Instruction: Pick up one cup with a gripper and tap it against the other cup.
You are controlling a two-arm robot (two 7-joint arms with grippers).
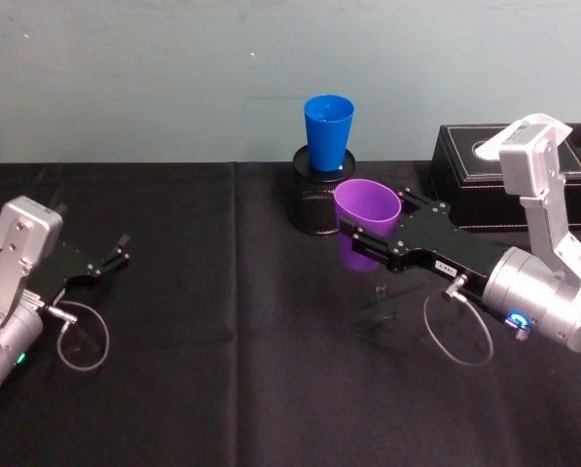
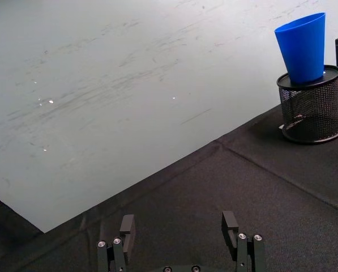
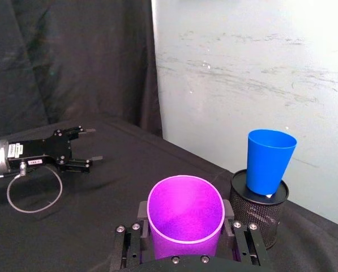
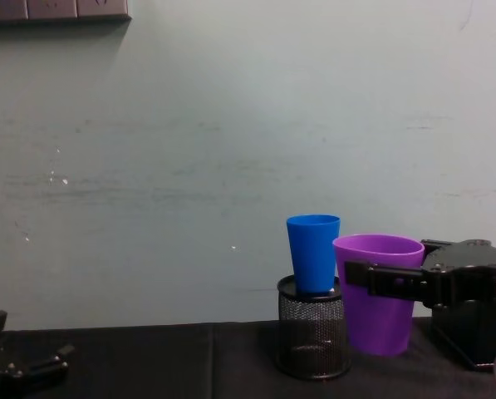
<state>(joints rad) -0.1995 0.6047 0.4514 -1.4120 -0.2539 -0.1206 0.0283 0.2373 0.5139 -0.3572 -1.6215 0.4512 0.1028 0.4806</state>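
The purple cup (image 1: 366, 209) is clamped between the fingers of my right gripper (image 1: 376, 222), which is shut on its sides and holds it upright well above the black cloth. Seen from the right wrist, the purple cup (image 3: 185, 212) sits between the jaws with its mouth open toward the camera. The blue cup (image 1: 328, 131) stands upright on top of a black wire-mesh pen holder (image 1: 314, 204), just behind and left of the purple one. A narrow gap separates the two cups (image 4: 314, 253) (image 4: 379, 291). My left gripper (image 1: 124, 249) rests open and empty at the table's left.
A black box (image 1: 465, 180) with white stitching stands at the back right, behind my right arm. A pale wall closes off the table's far edge. Black cloth (image 1: 232, 350) covers the table between the two arms.
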